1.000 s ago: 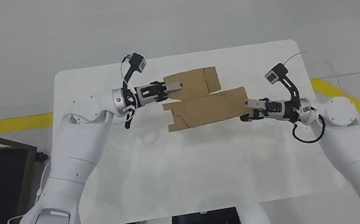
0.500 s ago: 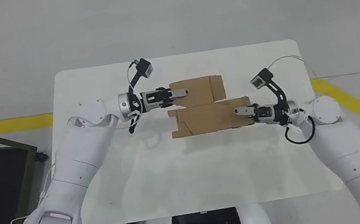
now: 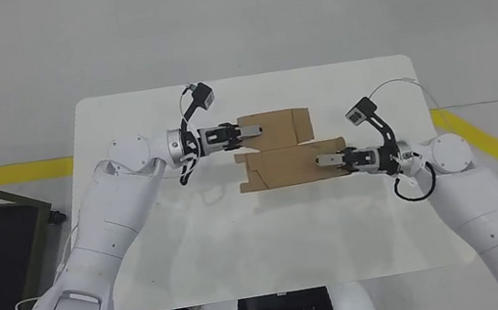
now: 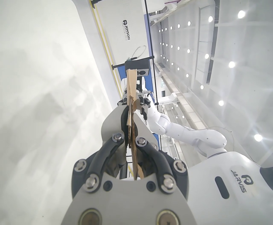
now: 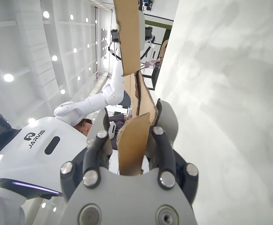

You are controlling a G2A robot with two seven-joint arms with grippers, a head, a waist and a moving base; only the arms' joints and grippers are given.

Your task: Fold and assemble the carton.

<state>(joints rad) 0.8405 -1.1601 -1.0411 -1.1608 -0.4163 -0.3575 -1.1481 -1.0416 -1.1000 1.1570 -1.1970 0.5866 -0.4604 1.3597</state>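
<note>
Carton (image 3: 282, 161): brown corrugated cardboard, still flattened, not yet formed into a box. In the top view it lies broadside to the camera over the far-centre part of the table and spans the gap between the two grippers.
Carton panels: two long panels lie side by side. The far panel is shorter and ends in a flap on its right. The near panel is longer and has a notched left end.
Carton height: it is held well clear of the table.
Left gripper (image 3: 253, 131): positioned at the left end of the far panel. In the left wrist view, the left gripper (image 4: 130, 123) has its pads pressed together on the carton (image 4: 131, 89), which is seen edge-on and runs straight out from the jaws.
Right gripper (image 3: 321, 160): positioned over the right end of the near panel. In the right wrist view, the right gripper (image 5: 132, 115) has its fingers spread, with a bent flap of the carton (image 5: 130, 42) between them. One finger (image 5: 166, 119) touches the cardboard. The other finger (image 5: 102, 123) stands off it with a visible gap.
Opposite arm: the right gripper (image 4: 139, 102) appears at the far end of the carton in the left wrist view.
Table (image 3: 244, 245): white, rectangular, rounded corners.
Floor line (image 3: 14, 172): yellow, running beside the left and right edges of the table.
</note>
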